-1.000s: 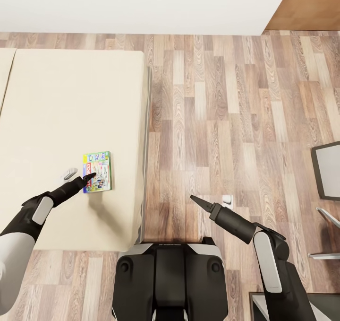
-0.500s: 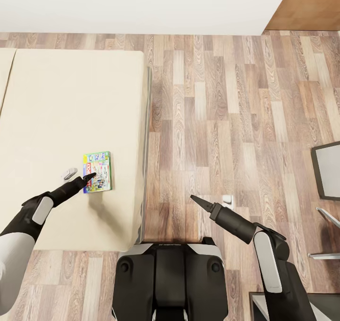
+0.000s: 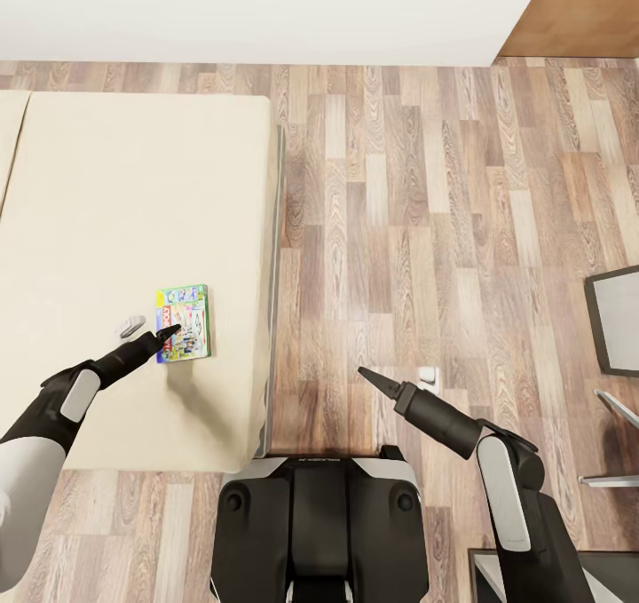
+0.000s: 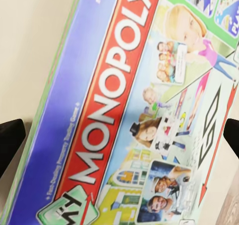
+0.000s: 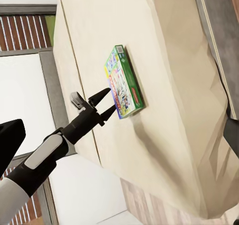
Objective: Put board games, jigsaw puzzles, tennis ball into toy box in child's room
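Note:
One board game, a thin box with green edges and a red Monopoly banner, lies flat on the cream bed close to its right edge. My left gripper hovers at the box's left side, open. In the left wrist view the cover spreads between the two black fingertips, which stand wide apart at either side. The right wrist view shows the same box and the left gripper with its fingers spread. My right gripper hangs over the wood floor, open and holding nothing.
A small grey-white object lies on the bed just left of the box. A small white item sits on the floor by my right arm. A dark-framed grey panel stands at the right. A white wall runs behind.

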{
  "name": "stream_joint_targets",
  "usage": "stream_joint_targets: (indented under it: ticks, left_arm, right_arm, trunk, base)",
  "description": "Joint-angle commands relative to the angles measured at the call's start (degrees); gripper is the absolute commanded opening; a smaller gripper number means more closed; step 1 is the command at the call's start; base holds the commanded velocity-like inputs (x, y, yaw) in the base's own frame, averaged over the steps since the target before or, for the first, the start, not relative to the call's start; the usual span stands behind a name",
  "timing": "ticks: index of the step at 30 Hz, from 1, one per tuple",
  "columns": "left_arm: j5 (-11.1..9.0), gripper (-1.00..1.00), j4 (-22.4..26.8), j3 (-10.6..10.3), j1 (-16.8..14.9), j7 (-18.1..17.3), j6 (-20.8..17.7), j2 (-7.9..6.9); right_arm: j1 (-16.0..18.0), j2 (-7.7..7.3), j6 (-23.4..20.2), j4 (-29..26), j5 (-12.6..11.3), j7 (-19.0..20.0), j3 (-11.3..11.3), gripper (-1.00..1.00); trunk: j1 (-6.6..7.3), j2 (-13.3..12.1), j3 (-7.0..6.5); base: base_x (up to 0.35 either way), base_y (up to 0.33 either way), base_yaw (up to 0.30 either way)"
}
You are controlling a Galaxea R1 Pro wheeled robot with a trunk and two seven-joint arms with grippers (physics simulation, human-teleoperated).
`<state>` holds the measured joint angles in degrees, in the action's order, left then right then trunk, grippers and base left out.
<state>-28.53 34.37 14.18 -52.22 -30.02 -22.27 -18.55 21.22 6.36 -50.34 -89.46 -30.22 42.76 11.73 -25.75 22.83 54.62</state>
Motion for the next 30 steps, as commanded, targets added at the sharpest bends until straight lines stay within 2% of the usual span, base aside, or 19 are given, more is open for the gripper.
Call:
stream_joint_targets:
  ticks: [1,12,24,30]
  left_arm:
    - [-0.38,1.0,-0.01,0.15,-0.01,-0.13,-0.49,0.01]
    - [-0.45,1.0,-0.01,0.15,0.0,-0.35,-0.49,0.01]
    - [-0.47,1.0,-0.01,0.12,0.07,-6.49,-0.58,-0.07]
    - [-0.55,1.0,-0.01,0.21,0.17,-7.22,-0.63,-0.24]
  right_arm:
    - [0.01,0.06,-0.29,-0.01,0.07,0.26,0.13,1.0]
    - [-0.03,0.06,-0.29,-0.01,0.07,0.22,0.13,1.0]
    - [-0.04,0.09,-0.29,-0.01,0.15,0.22,0.13,1.0]
    - [-0.04,0.39,-0.29,-0.01,0.25,0.22,0.07,1.0]
  trunk:
    - [-0.03,0.09,0.05]
    - [-0.03,0.09,0.05]
    - [-0.03,0.09,0.05]
    - [-0.03,0.09,0.05]
  base:
    - [0.0,0.0,0.0]
    - [0.0,0.0,0.0]
    - [0.0,0.0,0.0]
    - [0.0,0.0,0.0]
